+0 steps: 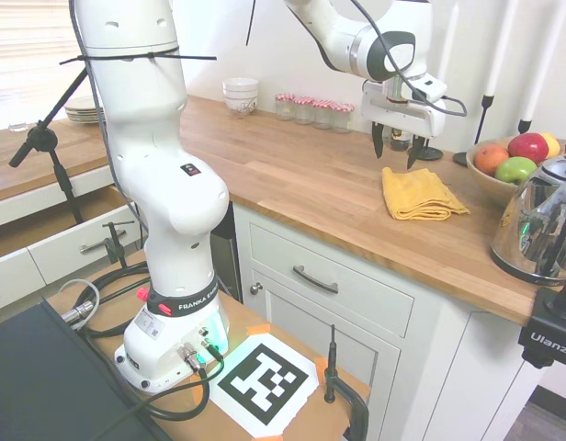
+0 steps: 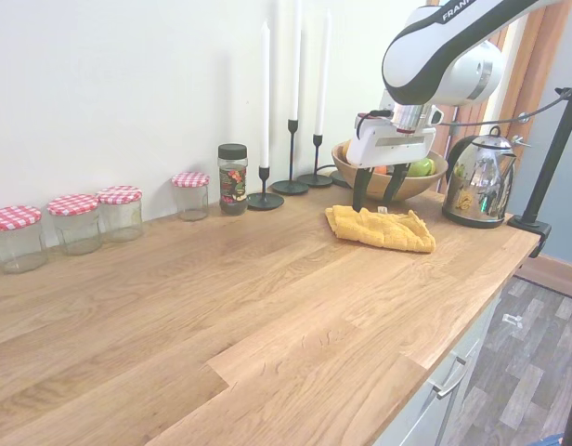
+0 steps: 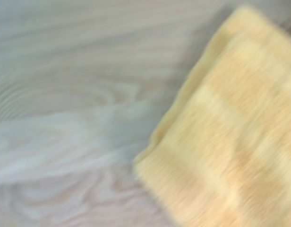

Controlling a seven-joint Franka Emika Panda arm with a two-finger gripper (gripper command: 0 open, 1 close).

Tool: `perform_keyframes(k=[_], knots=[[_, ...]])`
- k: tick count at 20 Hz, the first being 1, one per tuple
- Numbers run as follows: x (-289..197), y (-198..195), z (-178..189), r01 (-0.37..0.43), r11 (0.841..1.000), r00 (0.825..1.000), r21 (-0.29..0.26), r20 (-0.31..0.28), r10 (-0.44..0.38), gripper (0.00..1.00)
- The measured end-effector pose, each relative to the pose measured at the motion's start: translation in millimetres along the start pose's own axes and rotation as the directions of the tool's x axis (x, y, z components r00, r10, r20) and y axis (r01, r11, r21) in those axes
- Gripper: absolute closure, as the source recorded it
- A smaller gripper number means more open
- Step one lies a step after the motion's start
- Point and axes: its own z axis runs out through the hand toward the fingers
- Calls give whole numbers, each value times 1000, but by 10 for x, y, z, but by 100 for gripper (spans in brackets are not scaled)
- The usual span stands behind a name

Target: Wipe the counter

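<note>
The counter [image 1: 292, 175] [image 2: 230, 297] is a long warm-brown plank top over white cabinets. A folded yellow cloth [image 1: 419, 195] [image 2: 381, 229] [image 3: 230, 137] lies on it near the fruit bowl. My gripper [image 1: 394, 150] [image 2: 376, 193] hangs open just above the cloth's back edge, fingers pointing down, holding nothing. The wrist view shows the cloth's corner over bare wood grain, blurred.
A fruit bowl [image 1: 508, 165] [image 2: 411, 181], a steel kettle [image 1: 540, 220] [image 2: 476, 190] and black candlesticks [image 2: 291, 177] stand close around the cloth. A spice jar [image 2: 232, 178] and red-checked jars [image 2: 77, 221] line the wall. White bowls [image 1: 241, 95] sit at the far end.
</note>
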Motion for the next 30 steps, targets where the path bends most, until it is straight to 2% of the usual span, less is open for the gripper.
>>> perform_keyframes(k=[14,22,30], knots=[[634,26,228,-45,999,999,12,-2,45,0],[693,48,562,-52,999,999,-16,15,52,0],[756,62,706,-55,998,998,-4,17,55,0]])
